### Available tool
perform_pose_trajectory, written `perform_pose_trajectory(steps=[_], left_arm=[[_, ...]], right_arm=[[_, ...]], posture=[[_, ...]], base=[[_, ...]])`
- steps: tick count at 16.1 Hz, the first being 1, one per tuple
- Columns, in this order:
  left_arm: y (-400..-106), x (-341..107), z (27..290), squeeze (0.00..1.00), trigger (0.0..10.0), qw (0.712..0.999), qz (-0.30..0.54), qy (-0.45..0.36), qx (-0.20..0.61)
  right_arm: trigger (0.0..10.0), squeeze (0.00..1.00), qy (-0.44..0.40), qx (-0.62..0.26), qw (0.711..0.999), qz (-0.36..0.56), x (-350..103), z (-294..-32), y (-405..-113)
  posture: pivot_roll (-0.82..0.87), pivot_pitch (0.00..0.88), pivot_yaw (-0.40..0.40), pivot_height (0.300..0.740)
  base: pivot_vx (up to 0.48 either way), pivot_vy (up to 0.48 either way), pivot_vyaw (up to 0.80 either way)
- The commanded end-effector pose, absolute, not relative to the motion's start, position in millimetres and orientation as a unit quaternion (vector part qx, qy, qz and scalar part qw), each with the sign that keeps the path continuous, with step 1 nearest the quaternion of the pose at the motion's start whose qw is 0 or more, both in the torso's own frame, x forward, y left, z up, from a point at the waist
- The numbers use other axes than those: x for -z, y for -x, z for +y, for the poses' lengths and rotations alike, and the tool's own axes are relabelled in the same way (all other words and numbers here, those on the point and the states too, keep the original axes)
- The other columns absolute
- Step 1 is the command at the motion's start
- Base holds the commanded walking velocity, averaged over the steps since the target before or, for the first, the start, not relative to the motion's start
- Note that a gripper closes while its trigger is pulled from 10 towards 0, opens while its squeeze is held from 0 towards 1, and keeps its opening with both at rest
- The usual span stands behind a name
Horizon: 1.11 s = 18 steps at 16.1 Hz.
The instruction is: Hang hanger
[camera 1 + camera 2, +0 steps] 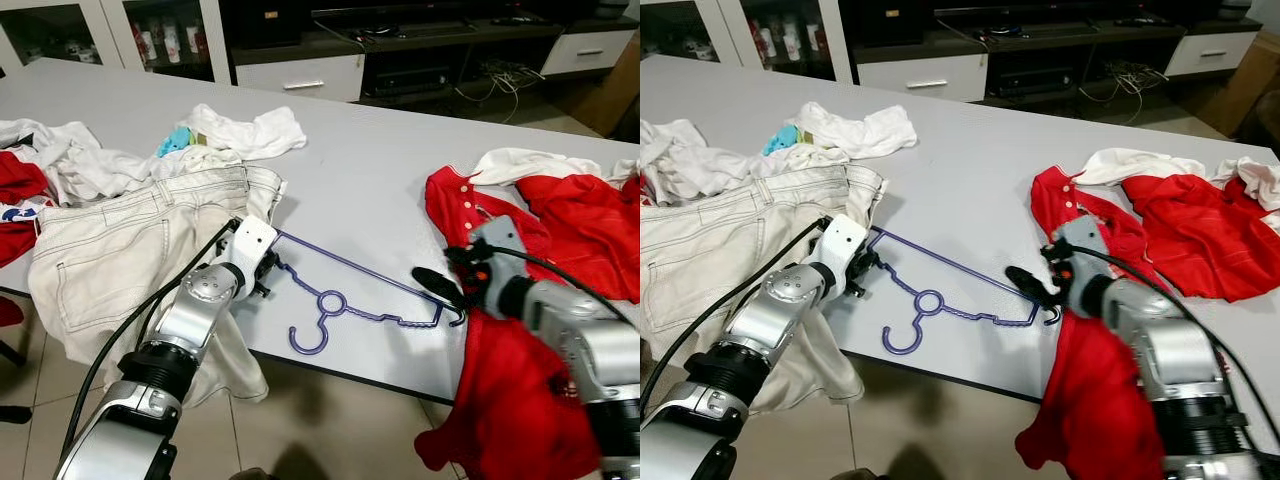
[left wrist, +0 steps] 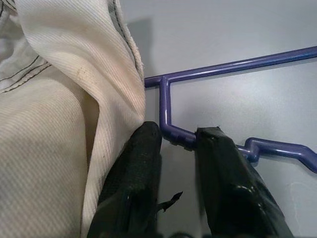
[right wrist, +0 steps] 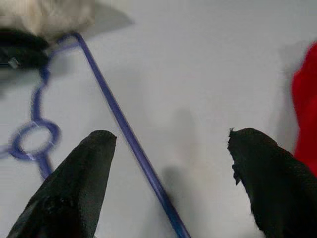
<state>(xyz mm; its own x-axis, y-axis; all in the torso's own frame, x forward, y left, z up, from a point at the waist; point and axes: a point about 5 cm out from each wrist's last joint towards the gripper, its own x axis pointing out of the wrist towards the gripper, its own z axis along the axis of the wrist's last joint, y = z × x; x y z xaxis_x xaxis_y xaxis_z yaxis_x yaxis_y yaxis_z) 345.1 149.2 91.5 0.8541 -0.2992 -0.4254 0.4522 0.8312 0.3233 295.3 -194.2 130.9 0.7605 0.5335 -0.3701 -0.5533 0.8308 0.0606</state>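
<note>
Purple hanger [image 1: 340, 290] is lying flat on the tabletop [image 1: 370, 170]. Left gripper [image 2: 178, 136] is pinching its end beside the jeans [image 1: 110, 250]; right gripper [image 3: 168, 148] is hovering spread wide. Thin wire could be slipping out, or snagging denim.

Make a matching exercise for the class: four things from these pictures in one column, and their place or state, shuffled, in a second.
Things
1. purple hanger
2. left claw
3. right claw
4. beige trousers

Places or states
A. open, above the hanger's straight bar
B. flat on the grey table, hook at the near edge
C. shut on the hanger's end
D. draped over the table's near edge

Pairs: 1-B, 2-C, 3-A, 4-D
</note>
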Motion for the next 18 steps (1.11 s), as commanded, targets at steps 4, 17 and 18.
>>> perform_pose_trajectory(steps=[4, 17, 18], left_arm=[[-346.9, -93.0, 145.6, 0.0, 10.0, 0.942, 0.175, -0.207, 0.2], [-346.6, -91.1, 139.5, 0.0, 10.0, 0.941, 0.175, -0.203, 0.207], [-346.7, -91.2, 139.6, 0.0, 10.0, 0.941, 0.175, -0.203, 0.207]], right_arm=[[9.6, 0.0, -0.002, -0.315, 0.933, 0.174, -133.1, -164.9, -297.2], [10.0, 0.0, -0.019, -0.297, 0.925, 0.235, -90.9, -131.3, -303.2], [10.0, 0.0, -0.02, -0.296, 0.925, 0.238, -89.4, -130.0, -303.5]], posture=[[-0.07, 0.0, -0.002, 0.74], [-0.06, 0.0, -0.009, 0.74], [-0.06, 0.0, -0.007, 0.74]], base=[[0.0, 0.0, 0.0], [0.0, 0.0, 0.0], [0.0, 0.0, 0.0]])
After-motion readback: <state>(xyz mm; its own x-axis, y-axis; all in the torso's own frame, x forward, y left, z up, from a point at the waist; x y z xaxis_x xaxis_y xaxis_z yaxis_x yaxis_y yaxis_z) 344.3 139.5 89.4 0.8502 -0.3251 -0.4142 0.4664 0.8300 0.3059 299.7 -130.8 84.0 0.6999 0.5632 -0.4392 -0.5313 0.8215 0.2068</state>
